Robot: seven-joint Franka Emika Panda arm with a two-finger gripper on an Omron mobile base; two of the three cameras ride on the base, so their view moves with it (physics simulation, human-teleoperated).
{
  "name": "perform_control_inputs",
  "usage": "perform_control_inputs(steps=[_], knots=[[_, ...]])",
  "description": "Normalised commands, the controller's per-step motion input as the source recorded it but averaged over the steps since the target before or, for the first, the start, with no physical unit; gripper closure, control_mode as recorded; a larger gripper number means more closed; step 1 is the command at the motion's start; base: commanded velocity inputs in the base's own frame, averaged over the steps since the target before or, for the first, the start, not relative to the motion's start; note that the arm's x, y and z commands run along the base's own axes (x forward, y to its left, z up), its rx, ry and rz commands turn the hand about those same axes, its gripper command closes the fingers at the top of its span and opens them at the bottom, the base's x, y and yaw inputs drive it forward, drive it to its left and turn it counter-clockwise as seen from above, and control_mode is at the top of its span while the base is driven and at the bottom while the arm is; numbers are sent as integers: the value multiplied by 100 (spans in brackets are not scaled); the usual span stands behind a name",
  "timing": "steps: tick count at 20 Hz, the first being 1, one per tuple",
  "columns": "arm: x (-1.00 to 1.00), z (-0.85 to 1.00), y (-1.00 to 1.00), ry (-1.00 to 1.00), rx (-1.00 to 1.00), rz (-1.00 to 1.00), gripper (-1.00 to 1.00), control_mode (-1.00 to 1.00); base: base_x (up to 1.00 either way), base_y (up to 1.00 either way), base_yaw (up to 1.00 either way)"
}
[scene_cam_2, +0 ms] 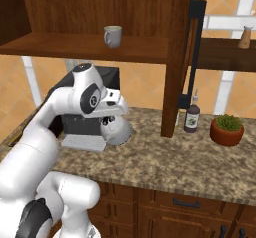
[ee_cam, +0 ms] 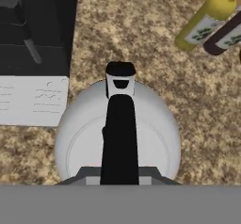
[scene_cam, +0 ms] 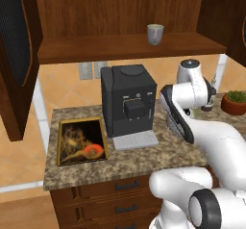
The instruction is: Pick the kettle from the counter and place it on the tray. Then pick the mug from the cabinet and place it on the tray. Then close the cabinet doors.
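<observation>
The white-silver kettle [ee_cam: 155,138] stands on the granite counter [scene_cam_2: 190,157] just right of the coffee machine, also seen as the kettle [scene_cam_2: 119,129]. My gripper [ee_cam: 120,173] comes down from above, shut on the kettle's dark arched handle [ee_cam: 120,133]; the gripper [scene_cam_2: 111,117] sits right on top of it. At the counter's left end lies the gold-rimmed tray [scene_cam: 59,144], with nothing on it. The grey mug [scene_cam: 155,33] stands on the shelf of the cabinet [scene_cam: 96,47], whose doors [scene_cam: 17,45] hang open.
A black coffee machine [scene_cam: 127,105] with a grey drip plate [ee_cam: 30,100] stands between kettle and tray. A dark bottle [scene_cam_2: 192,114], a yellow bottle [ee_cam: 207,18] and a potted plant [scene_cam_2: 227,129] are to the right. The open right door [scene_cam_2: 182,57] hangs over the counter.
</observation>
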Motion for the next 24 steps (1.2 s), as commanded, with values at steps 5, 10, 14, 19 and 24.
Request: perform_control_inputs(steps=[5, 10, 14, 19, 24], knots=[[-42, 32, 39, -4, -14, 10, 100, -100, 0, 0, 0], [-13, 11, 74, 0, -8, 14, 100, -100, 0, 0, 0], [1, 1, 92, 0, -4, 13, 100, -100, 0, 0, 0], [1, -3, 99, 0, -2, 16, 100, -100, 0, 0, 0], [7, -9, 100, 0, 0, 18, 100, -100, 0, 0, 0]])
